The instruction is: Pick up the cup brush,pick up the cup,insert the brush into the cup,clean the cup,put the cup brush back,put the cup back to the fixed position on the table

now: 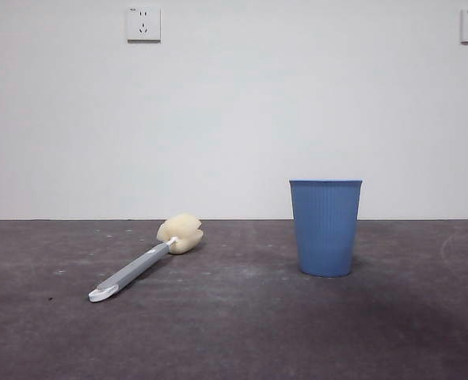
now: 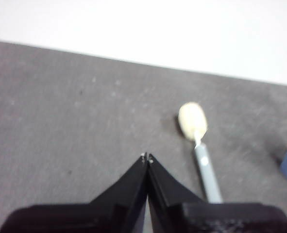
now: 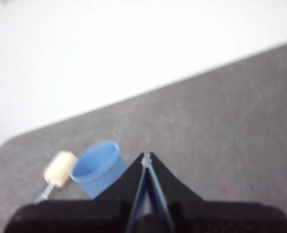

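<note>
The cup brush (image 1: 142, 264) lies flat on the table (image 1: 234, 332) at left of centre, cream sponge head toward the wall, white looped tip toward me. The blue ribbed cup (image 1: 325, 227) stands upright to its right, apart from it. Neither arm shows in the front view. My left gripper (image 2: 147, 156) is shut and empty above the table, the brush (image 2: 197, 141) a little beside and beyond its tips. My right gripper (image 3: 147, 156) is shut and empty, raised, with the cup (image 3: 98, 170) beside its tips and the brush's sponge (image 3: 59, 168) past the cup.
A white wall stands behind the table's far edge, with two power sockets (image 1: 143, 24) high up. The dark grey table surface stretches wide around the brush and the cup.
</note>
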